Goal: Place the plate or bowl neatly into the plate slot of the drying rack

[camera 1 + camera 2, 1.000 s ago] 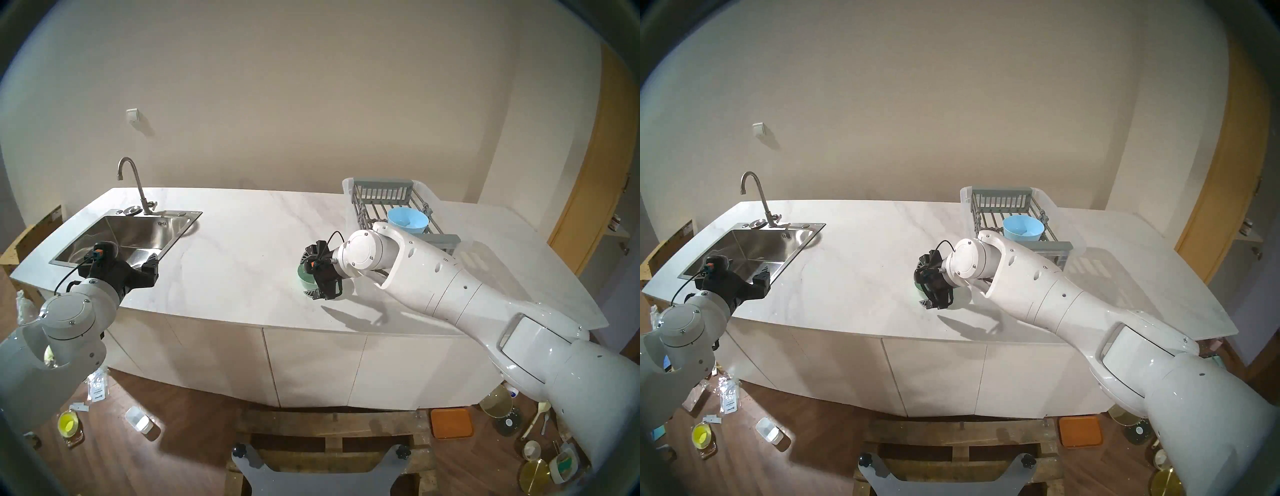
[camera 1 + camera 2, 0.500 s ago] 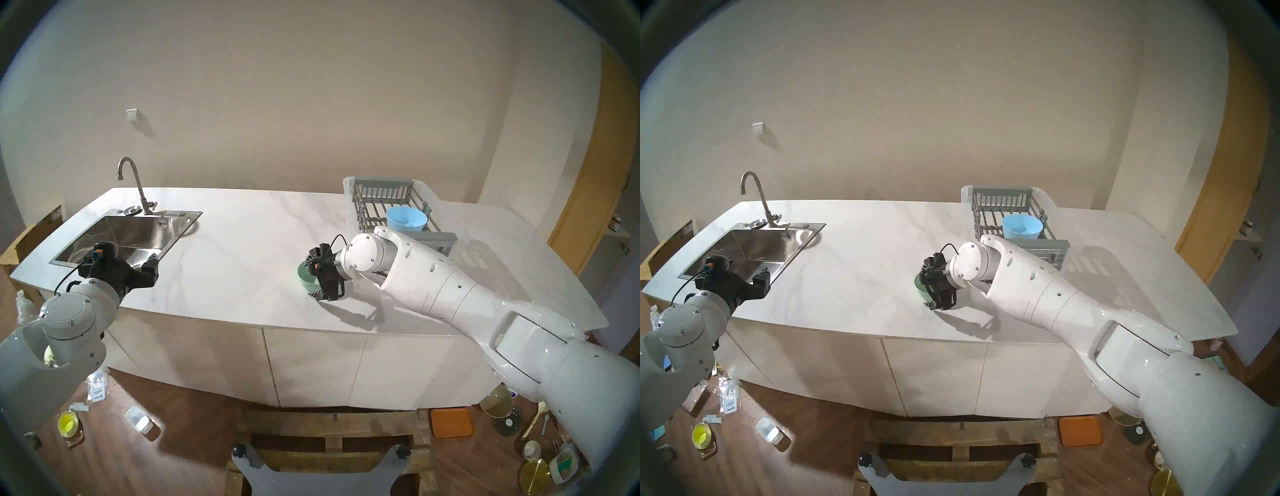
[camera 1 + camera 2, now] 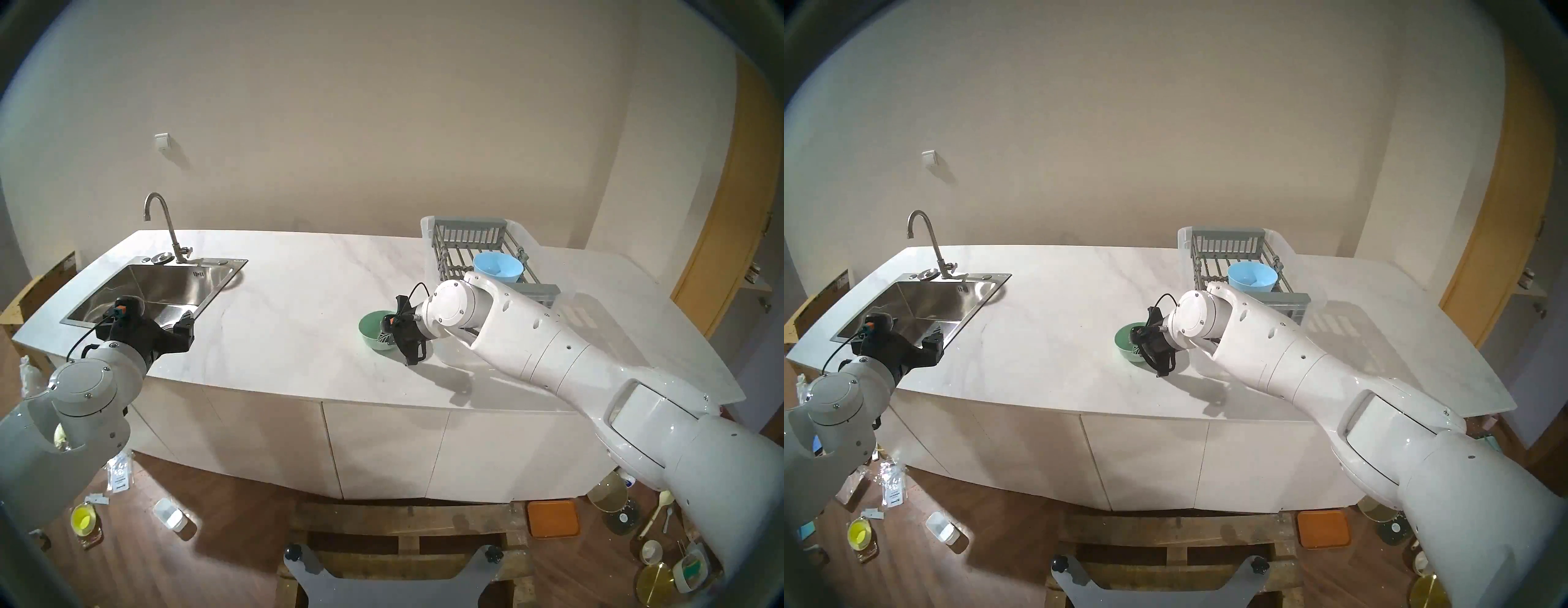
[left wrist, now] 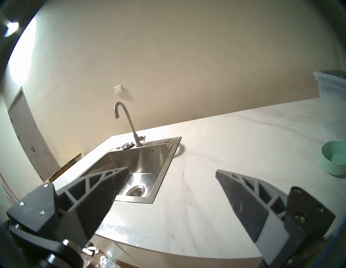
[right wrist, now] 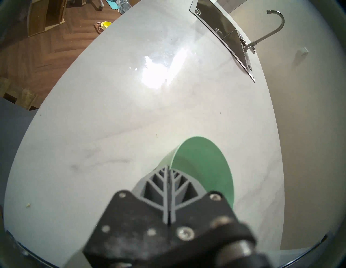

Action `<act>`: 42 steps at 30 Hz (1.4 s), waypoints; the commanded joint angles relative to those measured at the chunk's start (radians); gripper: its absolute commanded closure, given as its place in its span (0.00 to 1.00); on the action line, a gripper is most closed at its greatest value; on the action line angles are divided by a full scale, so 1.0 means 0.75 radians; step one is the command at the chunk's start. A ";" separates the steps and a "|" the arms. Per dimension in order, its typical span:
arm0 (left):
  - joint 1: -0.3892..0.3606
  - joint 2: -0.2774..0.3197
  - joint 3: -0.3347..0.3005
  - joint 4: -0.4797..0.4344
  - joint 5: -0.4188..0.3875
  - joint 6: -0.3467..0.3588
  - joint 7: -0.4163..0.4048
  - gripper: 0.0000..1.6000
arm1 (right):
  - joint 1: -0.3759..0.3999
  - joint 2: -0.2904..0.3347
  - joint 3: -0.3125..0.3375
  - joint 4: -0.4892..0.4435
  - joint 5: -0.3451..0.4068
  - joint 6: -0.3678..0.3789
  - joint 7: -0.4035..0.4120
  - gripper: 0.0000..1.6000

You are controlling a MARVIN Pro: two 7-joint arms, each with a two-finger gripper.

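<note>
Right gripper (image 5: pixel 169 171) clamped on green bowl (image 3: pixel 375 329) rim, bowl on the counter (image 3: pixel 297 297) – left of drying rack (image 3: pixel 466 237), blue bowl (image 3: pixel 497 267) inside, left gripper (image 4: pixel 170 198) spread wide, empty.

My right jaws (image 5: pixel 169 173), which stood wide around the green bowl (image 3: pixel 374 329) a second ago, have now closed on its near rim. More of the bowl's inside shows in the head views, and it sits upright on the bench (image 3: pixel 297 297).
</note>
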 commanded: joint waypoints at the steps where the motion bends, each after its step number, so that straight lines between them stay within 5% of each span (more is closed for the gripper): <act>1: -0.015 0.005 -0.023 -0.018 0.009 -0.012 -0.001 0.00 | 0.051 0.018 0.049 -0.101 0.010 0.036 -0.010 1.00; 14: -0.018 0.006 -0.020 -0.017 0.008 -0.011 0.001 0.00 | 0.092 0.026 0.125 -0.357 0.047 0.167 0.033 1.00; 20: -0.015 0.004 -0.024 -0.019 0.011 -0.013 -0.001 0.00 | 0.109 0.023 0.149 -0.480 0.032 0.357 0.041 1.00; 29: -0.017 0.005 -0.021 -0.018 0.009 -0.012 0.000 0.00 | 0.199 -0.034 0.184 -0.318 0.006 0.366 -0.012 1.00; 42: -0.018 0.005 -0.020 -0.018 0.009 -0.011 0.001 0.00 | 0.464 -0.167 0.241 0.216 -0.014 0.225 -0.141 1.00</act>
